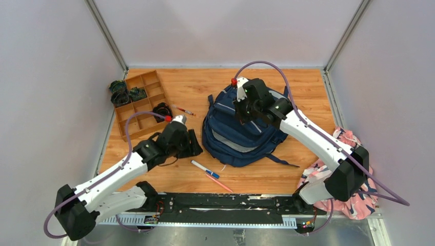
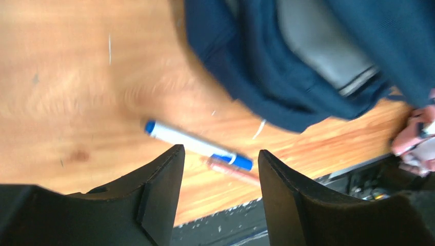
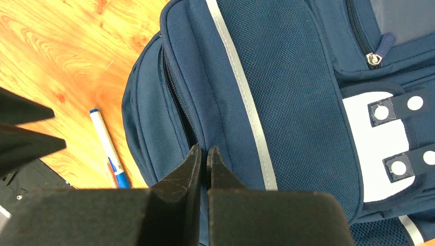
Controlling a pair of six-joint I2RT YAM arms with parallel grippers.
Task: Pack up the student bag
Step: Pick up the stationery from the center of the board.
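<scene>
Pale grey walls close in a wooden tabletop (image 1: 287, 84), and the student bag (image 1: 241, 130) lies near its middle, front panel up, with its zip pulls and white dotted patch facing the right wrist camera. The right tool (image 3: 202, 151) hangs directly over the bag's left flank, beside a zip seam. Its fingers are pressed together, and it cannot be told whether any fabric is pinched between them. The left tool (image 2: 220, 151) hovers just left of the bag with its fingers apart and nothing between them. A blue-capped marker (image 2: 197, 145) lies on the bare wood below and a little ahead of that gap, and a pink pen (image 2: 233, 171) lies just beside the marker's near end. From above, the marker sits toward the near edge from the left tool and close to the bag's near-left corner, so the left arm is plainly the nearer one. The marker's long axis runs slantwise from far-left to near-right. In the left wrist view it lies almost along the line between the two fingers, not across it. A pick would therefore probably need the wrist turned so the fingers close across the barrel and miss the pen. A compartment tray (image 1: 138, 105) stands well off at the far left, and a pink patterned cloth bundle (image 1: 354, 195) rests at the near right.
</scene>
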